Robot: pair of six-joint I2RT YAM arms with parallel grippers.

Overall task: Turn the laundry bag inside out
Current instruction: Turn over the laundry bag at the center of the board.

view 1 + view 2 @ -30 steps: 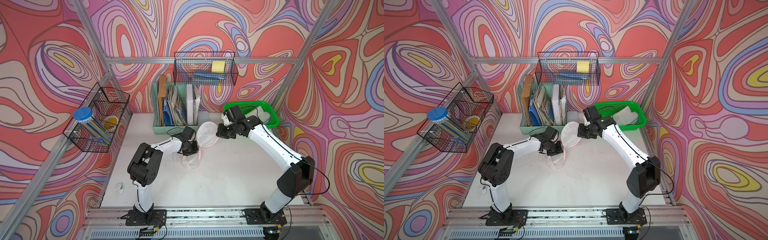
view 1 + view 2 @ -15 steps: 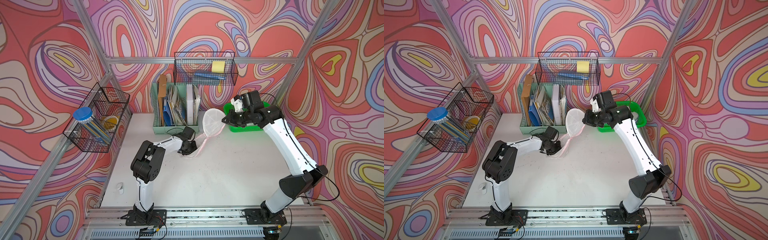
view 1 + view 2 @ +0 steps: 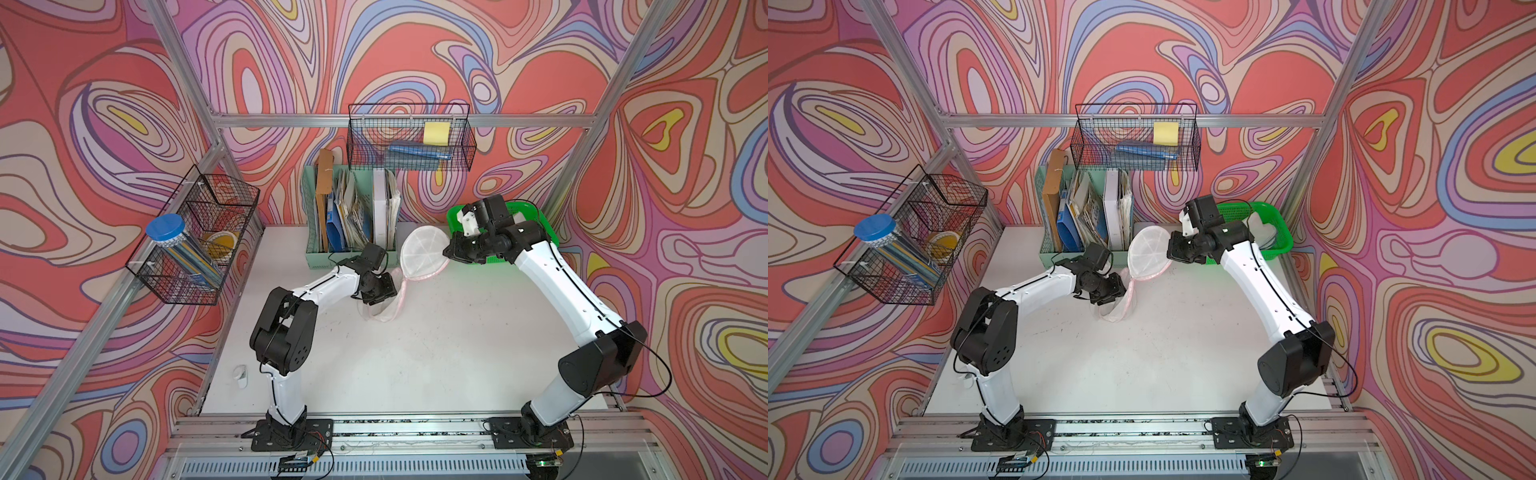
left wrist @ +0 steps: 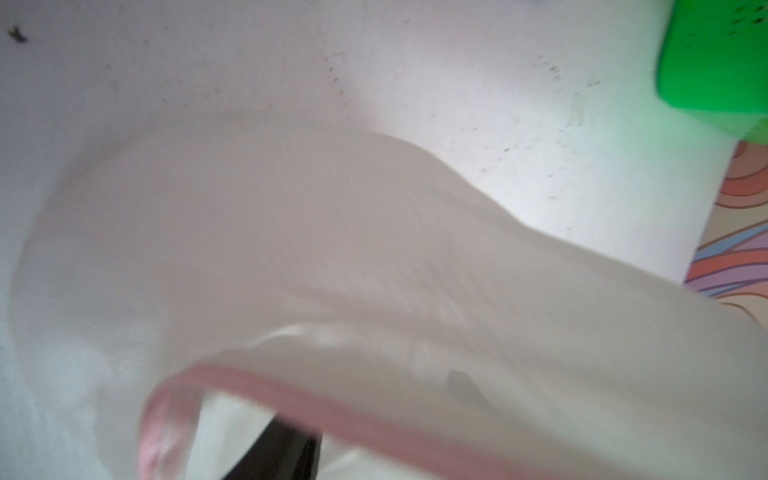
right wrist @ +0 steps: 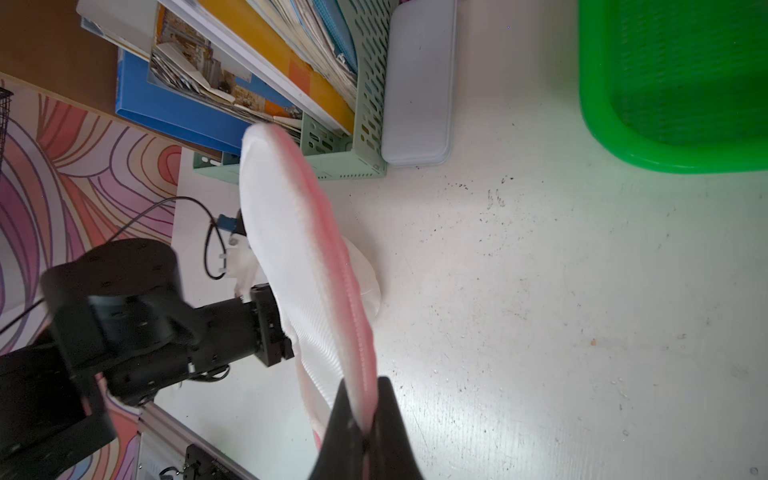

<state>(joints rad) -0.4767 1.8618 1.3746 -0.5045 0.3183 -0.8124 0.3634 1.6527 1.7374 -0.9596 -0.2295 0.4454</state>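
White mesh with a pink trim (image 5: 328, 249) hangs between the two arms: the laundry bag (image 3: 424, 254), clear in both top views, is lifted off the bench (image 3: 457, 353) at its upper end and trails down onto it at the lower. The upper part spreads into a rounded panel in the air, in front of the mint file rack (image 3: 311, 249) and near the green basket (image 3: 550, 237); the right hand (image 5: 363, 399) is clamped on the trimmed edge of that panel, its two dark fingers (image 5: 340, 415) pressed together with the pink strip squeezed between them. From the panel a narrow twist of mesh drops to a loose, crumpled heap on the bench, just beside the left hand (image 3: 384, 293); that hand sits low over the bench, and from the right wrist camera its tip meets the cloth. From its own wrist camera blurred mesh fills nearly the whole picture, with one dark finger (image 4: 282, 449) showing beneath the pink edge; that hand's fingers are part open, not closed on the fabric. Just beside the rack a flat pale case (image 5: 415, 83) lies on the bench.
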